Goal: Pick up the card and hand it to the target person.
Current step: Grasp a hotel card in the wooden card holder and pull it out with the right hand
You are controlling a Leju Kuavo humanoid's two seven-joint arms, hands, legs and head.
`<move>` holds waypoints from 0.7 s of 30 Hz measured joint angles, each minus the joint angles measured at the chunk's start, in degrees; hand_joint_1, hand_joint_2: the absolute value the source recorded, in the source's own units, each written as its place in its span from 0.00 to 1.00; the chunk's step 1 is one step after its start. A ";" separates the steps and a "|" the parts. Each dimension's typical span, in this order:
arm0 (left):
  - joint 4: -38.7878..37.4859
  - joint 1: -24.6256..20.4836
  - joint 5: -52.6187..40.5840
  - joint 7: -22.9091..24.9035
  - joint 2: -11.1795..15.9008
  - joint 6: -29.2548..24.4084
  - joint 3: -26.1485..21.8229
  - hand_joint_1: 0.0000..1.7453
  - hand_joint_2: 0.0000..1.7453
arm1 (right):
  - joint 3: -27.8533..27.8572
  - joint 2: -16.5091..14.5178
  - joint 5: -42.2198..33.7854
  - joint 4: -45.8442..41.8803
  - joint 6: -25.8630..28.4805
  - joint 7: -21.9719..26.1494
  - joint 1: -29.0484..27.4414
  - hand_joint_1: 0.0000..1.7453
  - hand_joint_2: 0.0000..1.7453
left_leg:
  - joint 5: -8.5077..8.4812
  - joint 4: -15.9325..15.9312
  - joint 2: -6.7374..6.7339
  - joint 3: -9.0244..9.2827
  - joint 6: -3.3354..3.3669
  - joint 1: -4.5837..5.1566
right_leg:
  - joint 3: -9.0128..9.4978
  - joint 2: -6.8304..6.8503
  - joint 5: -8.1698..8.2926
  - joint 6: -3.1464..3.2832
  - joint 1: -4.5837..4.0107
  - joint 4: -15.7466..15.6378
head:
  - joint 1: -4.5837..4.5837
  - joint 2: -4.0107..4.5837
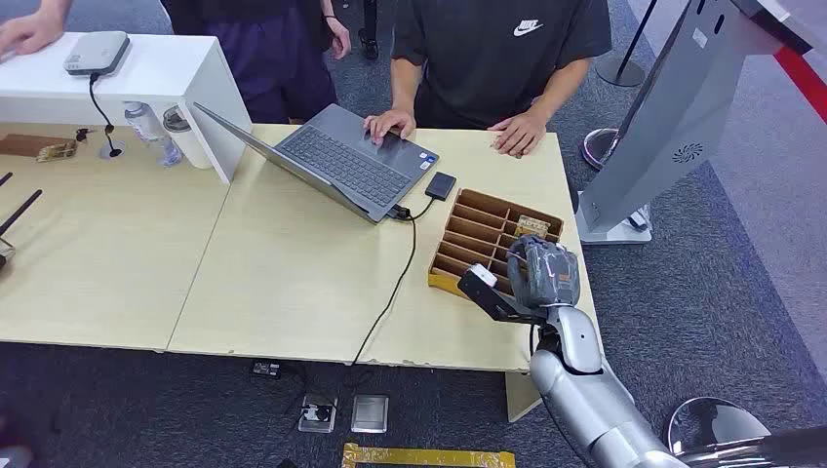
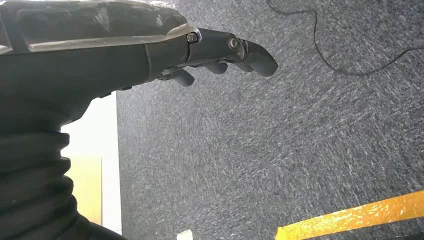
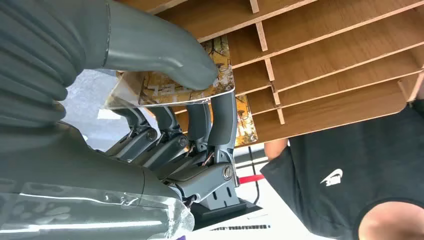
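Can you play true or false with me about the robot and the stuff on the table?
1. The right robot hand is holding a card. True.
2. The laptop is closed. False: it is open, and a person's hand rests on it.
3. The wooden tray has dividers. True.
4. The left robot hand is holding a card too. False: it holds nothing, over the grey carpet.

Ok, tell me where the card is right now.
The card is pinched between the thumb and fingers of the right hand, over the wooden divider tray at the table's right end, in front of the person in the black shirt.
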State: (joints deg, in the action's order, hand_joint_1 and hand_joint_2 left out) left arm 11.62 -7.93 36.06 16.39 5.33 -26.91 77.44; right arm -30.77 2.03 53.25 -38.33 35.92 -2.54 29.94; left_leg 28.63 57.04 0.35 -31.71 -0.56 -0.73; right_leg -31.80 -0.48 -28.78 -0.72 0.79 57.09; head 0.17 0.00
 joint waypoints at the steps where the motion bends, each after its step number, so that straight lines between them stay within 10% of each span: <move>1: 0.00 0.00 0.00 0.00 0.00 0.00 0.00 0.00 1.00 | 0.00 -0.04 -0.03 0.02 0.03 0.00 0.00 1.00 1.00 | 0.00 0.00 0.00 0.00 0.00 0.00 | 0.00 0.00 0.00 0.00 0.00 0.00 | -0.01 0.00; 21: -0.01 0.00 0.14 -0.41 0.00 0.00 0.04 0.00 1.00 | -0.02 -0.31 9.00 -7.92 3.78 -2.95 -2.06 1.00 1.00 | 0.00 0.00 0.00 -0.01 0.00 0.00 | -0.01 0.00 0.00 0.00 0.00 0.01 | -0.05 0.00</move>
State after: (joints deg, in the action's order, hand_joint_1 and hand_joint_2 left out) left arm 11.61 -7.93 36.20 15.98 5.33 -26.91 77.48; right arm -30.79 1.72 62.26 -46.24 39.70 -5.49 27.88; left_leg 28.63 57.04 0.35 -31.72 -0.56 -0.73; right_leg -31.81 -0.48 -28.78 -0.72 0.79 57.09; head 0.13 0.00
